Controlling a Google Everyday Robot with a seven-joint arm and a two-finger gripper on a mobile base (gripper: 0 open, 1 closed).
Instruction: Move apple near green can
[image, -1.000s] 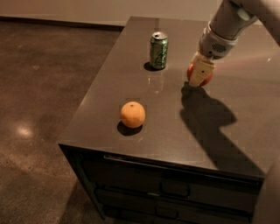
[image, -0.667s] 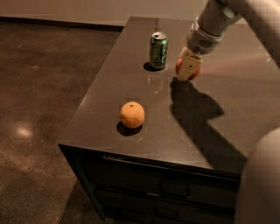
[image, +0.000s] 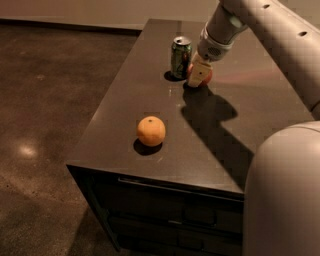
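Note:
The green can (image: 180, 56) stands upright near the back of the dark table top. The red apple (image: 205, 77) sits right beside it on its right, mostly covered by my gripper (image: 199, 75). The pale fingers (image: 198, 71) are opening around the apple, which rests at or just above the table surface. The arm reaches in from the upper right.
A plain orange round fruit (image: 151, 131) lies on the table (image: 125, 110) nearer the front left edge. The table has drawers (image: 180, 210) in its front. Dark floor (image: 45, 100) lies to the left. My arm's large pale body (image: 285, 195) fills the lower right.
My gripper has carried the apple leftward from the right part of the table to a spot right next to the green can. The can and orange fruit have not moved.

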